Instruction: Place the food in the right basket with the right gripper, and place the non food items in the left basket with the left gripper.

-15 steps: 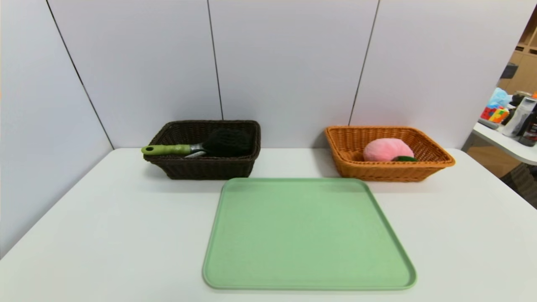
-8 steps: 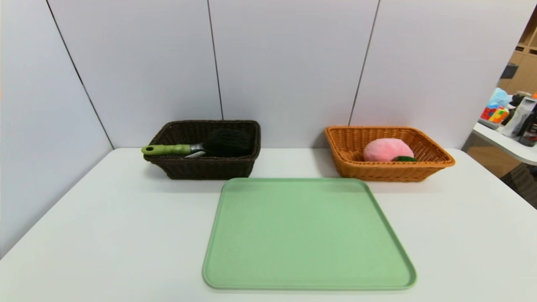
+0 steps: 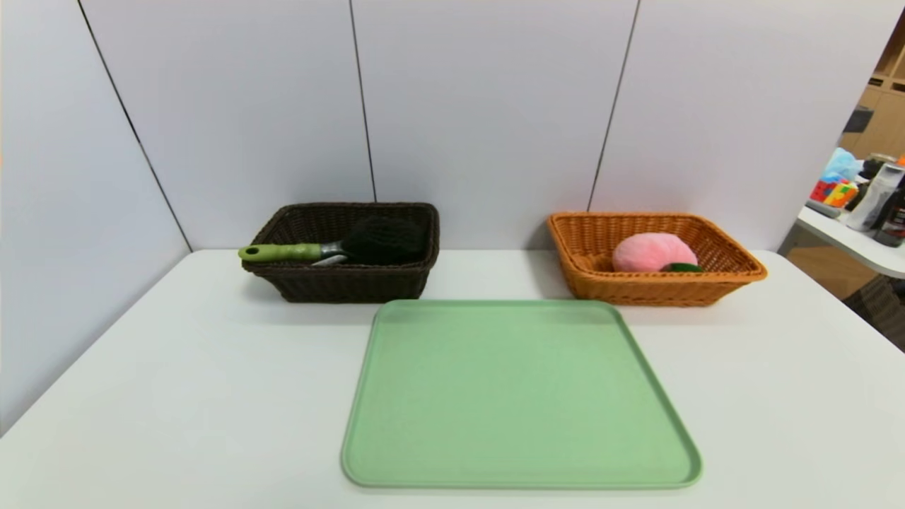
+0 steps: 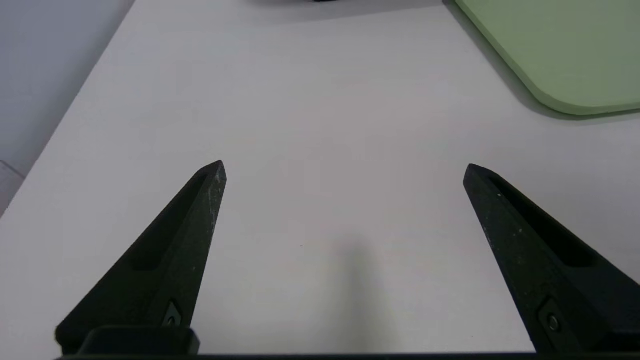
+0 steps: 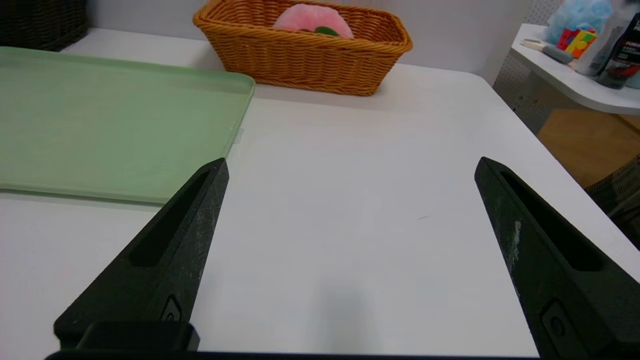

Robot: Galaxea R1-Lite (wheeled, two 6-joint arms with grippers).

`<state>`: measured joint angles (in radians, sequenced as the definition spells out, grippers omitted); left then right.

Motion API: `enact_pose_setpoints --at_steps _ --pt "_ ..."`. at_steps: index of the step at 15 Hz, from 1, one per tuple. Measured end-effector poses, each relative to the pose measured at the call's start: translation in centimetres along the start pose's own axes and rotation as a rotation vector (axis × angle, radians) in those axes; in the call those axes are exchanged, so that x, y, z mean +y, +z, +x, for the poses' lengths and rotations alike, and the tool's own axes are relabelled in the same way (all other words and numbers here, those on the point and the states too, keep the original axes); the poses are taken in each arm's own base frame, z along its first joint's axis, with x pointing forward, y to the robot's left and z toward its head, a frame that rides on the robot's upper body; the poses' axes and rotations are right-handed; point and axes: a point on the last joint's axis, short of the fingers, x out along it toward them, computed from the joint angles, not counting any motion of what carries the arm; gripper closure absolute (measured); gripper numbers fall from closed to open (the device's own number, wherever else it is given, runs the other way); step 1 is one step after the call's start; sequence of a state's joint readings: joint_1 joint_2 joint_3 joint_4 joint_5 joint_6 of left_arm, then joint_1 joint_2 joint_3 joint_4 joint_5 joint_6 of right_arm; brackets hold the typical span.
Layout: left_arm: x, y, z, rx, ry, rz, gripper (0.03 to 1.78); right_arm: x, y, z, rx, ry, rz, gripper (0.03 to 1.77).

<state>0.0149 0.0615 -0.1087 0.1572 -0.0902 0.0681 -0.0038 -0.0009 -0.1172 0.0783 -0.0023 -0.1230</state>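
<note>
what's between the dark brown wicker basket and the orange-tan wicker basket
Only bare white table lies between the dark brown wicker basket and the orange-tan wicker basket, as the head view shows; the flat green tray lies nearer the camera.

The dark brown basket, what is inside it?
Inside the dark brown basket lies a green-handled brush, handle over the rim. A small white piece shows beneath; the basket wall hides the rest.

My left gripper (image 4: pixel 345 167) hangs low and near level over bare tabletop, both black pointed fingers (image 4: pixel 190 235) spread wide with nothing between them. My right gripper (image 5: pixel 350 167) sits in the same pose on its own side, fingers (image 5: pixel 525 235) parted just as far, empty too. Neither arm reaches into my head view.
</note>
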Motion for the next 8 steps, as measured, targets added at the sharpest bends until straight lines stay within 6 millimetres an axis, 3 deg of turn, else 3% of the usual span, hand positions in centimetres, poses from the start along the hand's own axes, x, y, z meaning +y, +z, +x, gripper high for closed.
enact_pose_setpoints --at_steps 8 --pt "0.0 -1.3 0.2 -0.046 0.049 0.035 0.12 0.3 -2.2 0.9 0.019 0.005 0.019 0.1"
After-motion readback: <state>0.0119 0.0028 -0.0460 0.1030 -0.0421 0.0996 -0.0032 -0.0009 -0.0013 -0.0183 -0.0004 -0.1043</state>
